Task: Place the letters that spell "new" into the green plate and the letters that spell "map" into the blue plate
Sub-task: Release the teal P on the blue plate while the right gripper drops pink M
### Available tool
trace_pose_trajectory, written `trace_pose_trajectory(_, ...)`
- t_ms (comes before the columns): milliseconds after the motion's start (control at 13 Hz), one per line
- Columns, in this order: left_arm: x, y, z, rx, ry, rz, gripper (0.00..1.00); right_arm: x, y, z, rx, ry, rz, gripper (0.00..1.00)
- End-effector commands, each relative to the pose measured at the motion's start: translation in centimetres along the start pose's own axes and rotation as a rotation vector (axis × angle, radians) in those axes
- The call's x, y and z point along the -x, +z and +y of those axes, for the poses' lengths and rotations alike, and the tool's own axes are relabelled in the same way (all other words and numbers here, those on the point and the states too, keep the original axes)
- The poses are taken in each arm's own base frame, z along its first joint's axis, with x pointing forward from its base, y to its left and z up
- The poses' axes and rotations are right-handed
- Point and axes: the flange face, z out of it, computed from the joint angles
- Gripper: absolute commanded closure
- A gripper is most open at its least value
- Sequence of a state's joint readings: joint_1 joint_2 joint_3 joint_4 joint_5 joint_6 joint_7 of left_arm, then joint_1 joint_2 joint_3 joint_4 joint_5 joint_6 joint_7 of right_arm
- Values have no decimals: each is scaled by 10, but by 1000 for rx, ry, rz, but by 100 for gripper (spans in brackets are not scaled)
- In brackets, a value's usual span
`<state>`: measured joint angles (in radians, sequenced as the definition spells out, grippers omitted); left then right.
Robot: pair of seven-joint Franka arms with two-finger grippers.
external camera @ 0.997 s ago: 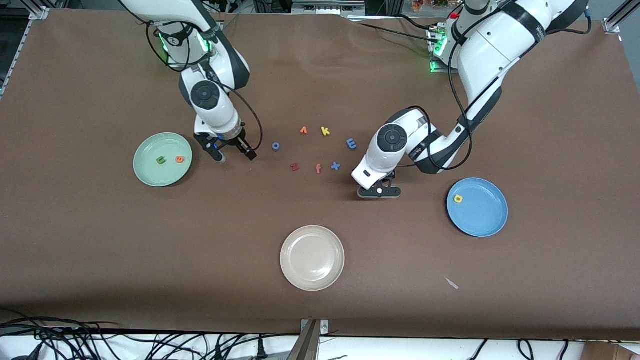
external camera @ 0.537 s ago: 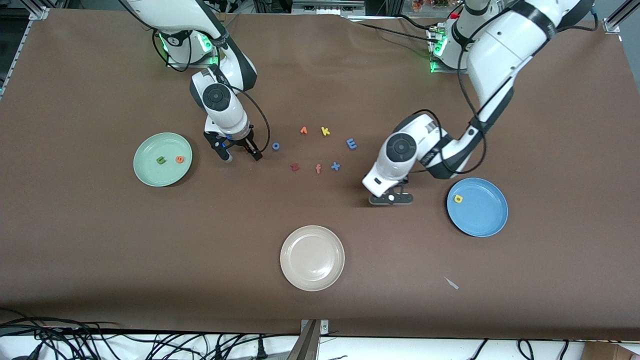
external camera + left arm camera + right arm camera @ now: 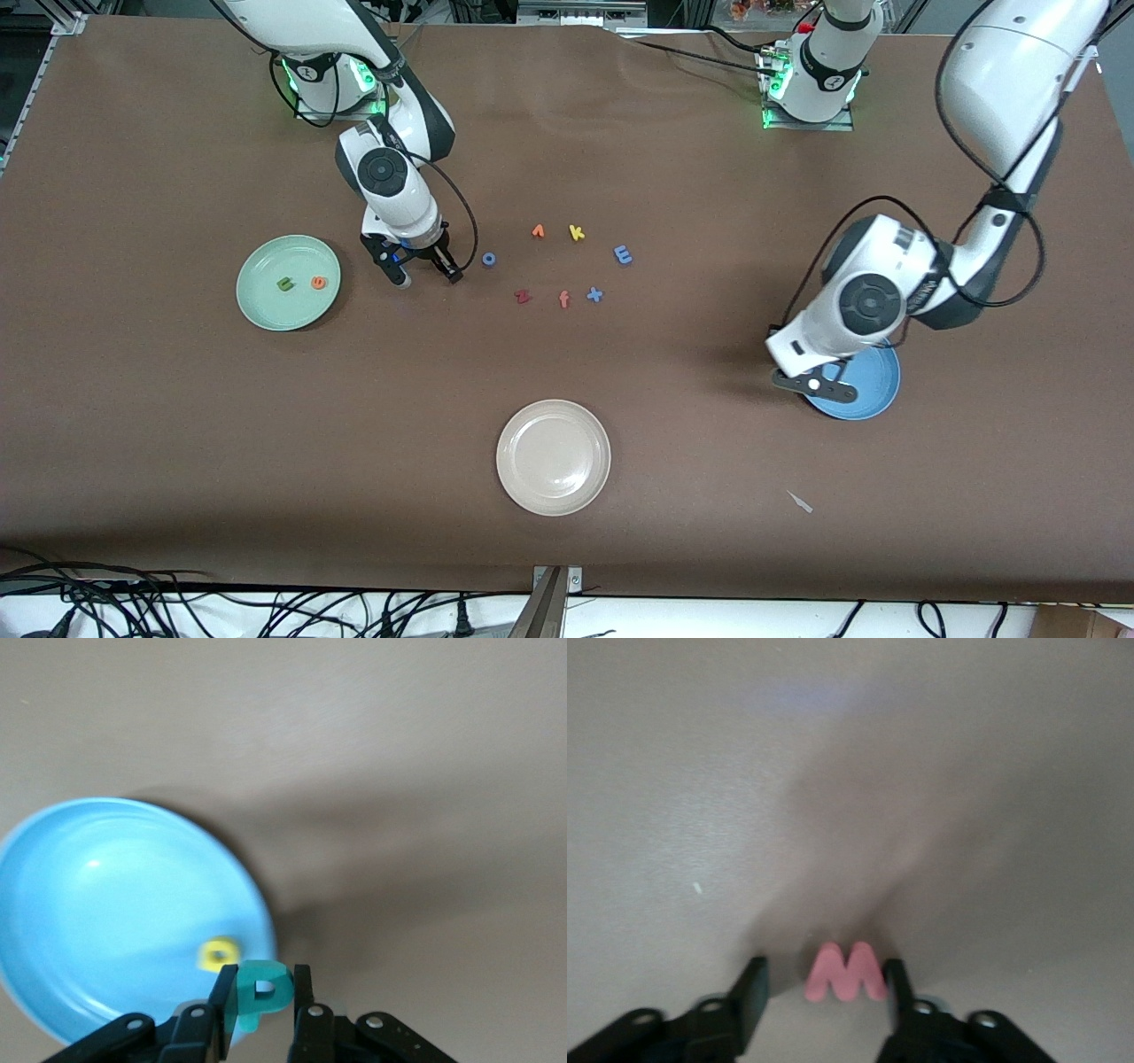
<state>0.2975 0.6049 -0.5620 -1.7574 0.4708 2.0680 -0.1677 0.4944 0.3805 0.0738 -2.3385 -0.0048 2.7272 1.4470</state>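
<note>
The brown table carries three round plates: the green plate toward the right arm's end, the cream plate nearest the front camera, and the blue plate toward the left arm's end, partly covered by the left arm's wrist. The left claw hangs over the blue plate's rim with its fingers pinched on the teal "p", held upright between them; in the plate below lies the yellow "a". The right claw is low at the table just beside the green plate, its fingers standing well apart on either side of the salmon-red "w", which rests on the table between them; whether the fingers touch it cannot be told. In the green plate lie the green "n" and the orange "e", side by side. Loose on the table between the two arms are the blue "m", a yellow "k", an orange letter, a blue "o", a dark red "z", a salmon "f" and a blue "x".
</note>
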Motion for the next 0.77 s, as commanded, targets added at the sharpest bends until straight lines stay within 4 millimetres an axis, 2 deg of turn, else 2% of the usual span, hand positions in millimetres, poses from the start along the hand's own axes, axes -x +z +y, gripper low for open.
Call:
trace_pose_trajectory(0,12,18,-39,32,174,-29,100,0,-4,1,-3,-5,3,92)
trace_pose_trajectory(77,13,26,-53,33,241,-32,92,0,-6,1,-6,-7,4,95)
trace_pose_trajectory(153,15,34,-64,22,278,-43,76,-1,-10,0,9,-12,6,95)
trace_pose_trajectory(230,16,35,-68,0,300,-45,27,-2,-19,-3,21,-20,9,96)
trace_pose_trajectory(307,16,34,-67,3,293,-46,0,-10,-28,-4,36,-35,16,96)
trace_pose_trajectory(460,13,20,-58,31,227,-28,0,-43,-53,-1,72,-108,31,97)
trace_pose_trajectory(537,12,10,-46,73,157,-17,0,-63,-65,4,80,-150,35,97)
trace_pose_trajectory(690,10,-2,-4,128,-11,-14,0,-116,-79,25,117,-229,33,96)
